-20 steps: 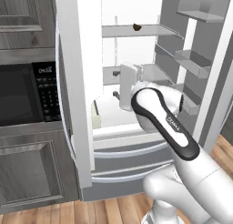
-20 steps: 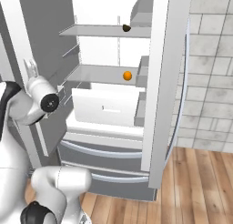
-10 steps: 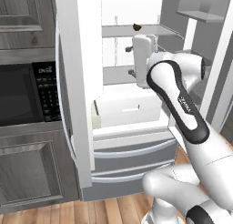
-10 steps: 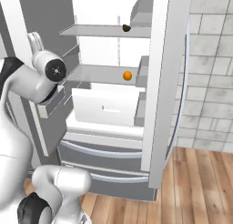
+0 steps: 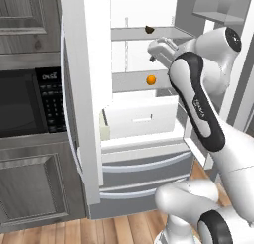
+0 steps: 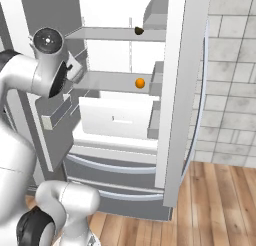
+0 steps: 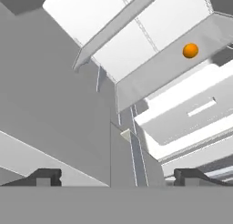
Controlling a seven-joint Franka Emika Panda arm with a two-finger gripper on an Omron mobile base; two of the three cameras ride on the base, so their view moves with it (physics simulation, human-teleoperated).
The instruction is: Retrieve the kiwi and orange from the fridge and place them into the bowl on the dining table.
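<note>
Writing is showing in two places, and neither can be read: small pale lettering at the top of the microwave (image 5: 25,104) keypad, and a dark logo along the black forearm of the robot arm (image 5: 198,106). Both doors of the fridge (image 5: 144,153) are standing open onto a white interior. On the upper grey shelf (image 6: 117,34) the kiwi (image 5: 148,29) is sitting as a small dark oval near the middle. On the shelf below it the orange (image 5: 151,80) is resting toward the right side, just above the white drawer (image 6: 117,118). Compared with a second ago, the arm has been lifting: its hand was down in front of the drawer, and it is now raised to the level of the two shelves, in front of the open fridge, with the orange no longer hidden behind it in the left base view. The gripper (image 7: 116,176) is spread wide, its two dark fingertips (image 7: 44,176) far apart and holding nothing. Both fruits are lying where they were before.
</note>
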